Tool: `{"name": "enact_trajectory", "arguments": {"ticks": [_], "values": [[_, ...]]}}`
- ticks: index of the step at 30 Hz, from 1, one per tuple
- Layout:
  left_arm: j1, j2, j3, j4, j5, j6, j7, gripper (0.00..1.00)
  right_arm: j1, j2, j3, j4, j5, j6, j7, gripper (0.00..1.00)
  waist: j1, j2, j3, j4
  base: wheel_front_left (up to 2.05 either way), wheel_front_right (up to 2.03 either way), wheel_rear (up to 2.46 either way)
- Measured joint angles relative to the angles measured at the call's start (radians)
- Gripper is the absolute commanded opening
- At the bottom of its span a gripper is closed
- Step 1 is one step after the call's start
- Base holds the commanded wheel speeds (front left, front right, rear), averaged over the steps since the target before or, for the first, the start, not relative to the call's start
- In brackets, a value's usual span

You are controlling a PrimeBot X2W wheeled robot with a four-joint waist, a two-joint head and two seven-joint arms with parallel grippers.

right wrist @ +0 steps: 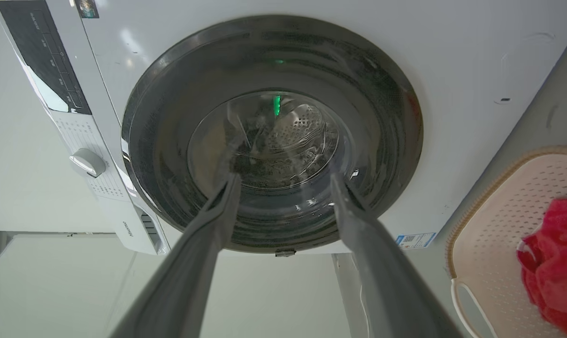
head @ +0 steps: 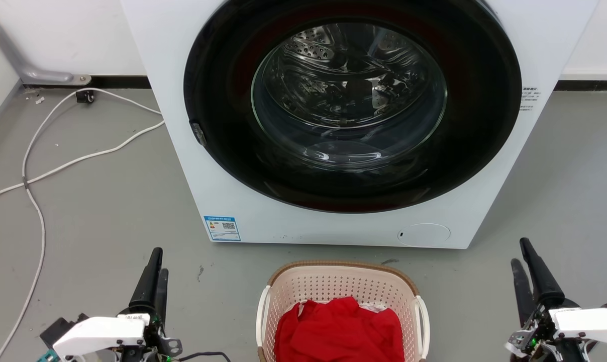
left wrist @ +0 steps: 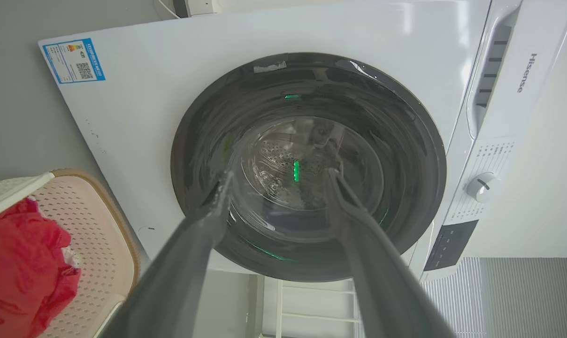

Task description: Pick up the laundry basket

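The laundry basket point(head: 333, 286) stands on the grey floor just in front of the washing machine, cream-pink with perforated walls, a brown rim and white loop handles at both sides. Red cloth point(head: 339, 329) lies inside it. The basket also appears at the left edge point(left wrist: 100, 234) of the left wrist view and at the right edge point(right wrist: 494, 253) of the right wrist view. My left gripper point(head: 158, 259) point(left wrist: 279, 176) stands open, well left of the basket. My right gripper point(head: 520, 251) point(right wrist: 283, 178) stands open, well to its right. Both hold nothing.
A white front-loading washing machine point(head: 223, 166) with a closed dark round door point(head: 351, 105) fills the space ahead. White cables point(head: 32, 171) trail over the floor at the left. A grey pipe point(head: 12, 55) runs along the left wall.
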Motion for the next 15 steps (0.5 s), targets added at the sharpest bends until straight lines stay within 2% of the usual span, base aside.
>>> {"name": "enact_trajectory", "arguments": {"ticks": [15], "values": [[0.004,0.0,-0.042,-0.099,0.308,0.049,-0.066,1.0,0.028,0.0,0.026,-0.121,-0.389,0.0,-0.067,1.0,0.0,0.0,0.003,-0.001,0.0,0.0,0.0]]}}
